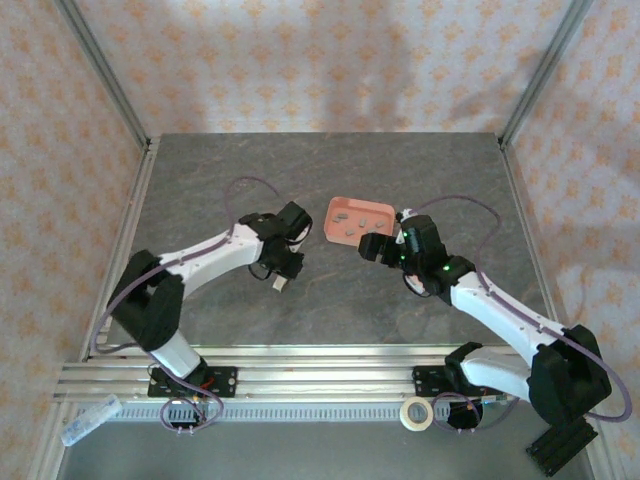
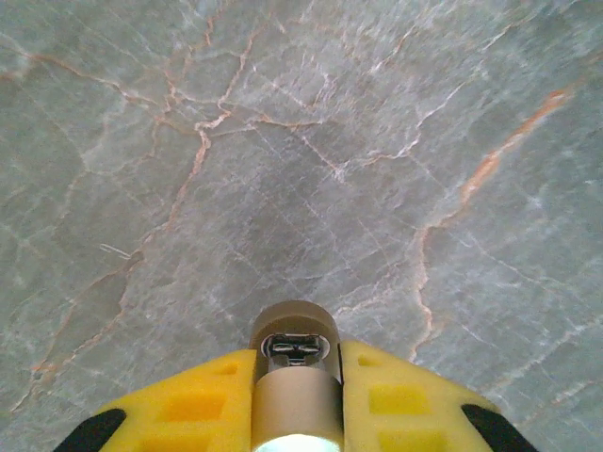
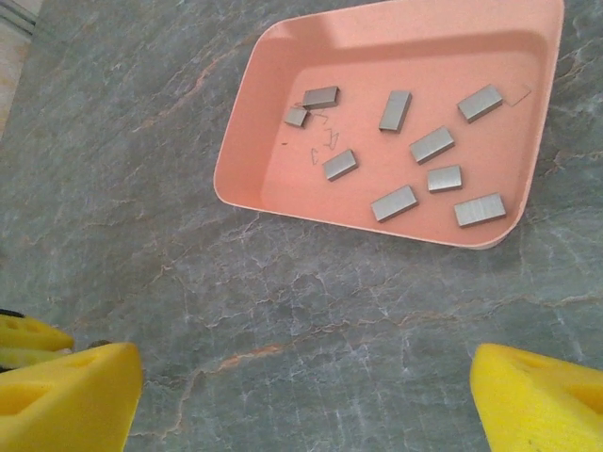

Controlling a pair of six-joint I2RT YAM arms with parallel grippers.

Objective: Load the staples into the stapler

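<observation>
Pink tray (image 3: 377, 66), rim against open table (image 3: 311, 330) — right pincer (image 3: 301, 381) wide, left pincer (image 2: 297, 372) gripping, seemingly, the stapler (image 2: 295, 400).

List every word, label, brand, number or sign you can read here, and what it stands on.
No text can be read.
The pink tray, the staple strips and the stapler show no print.
The tape roll is too small to tell.

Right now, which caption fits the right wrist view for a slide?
Open right pincer above grey marble table, facing a salmon-pink plastic tray of small grey metal staple strips.
</observation>
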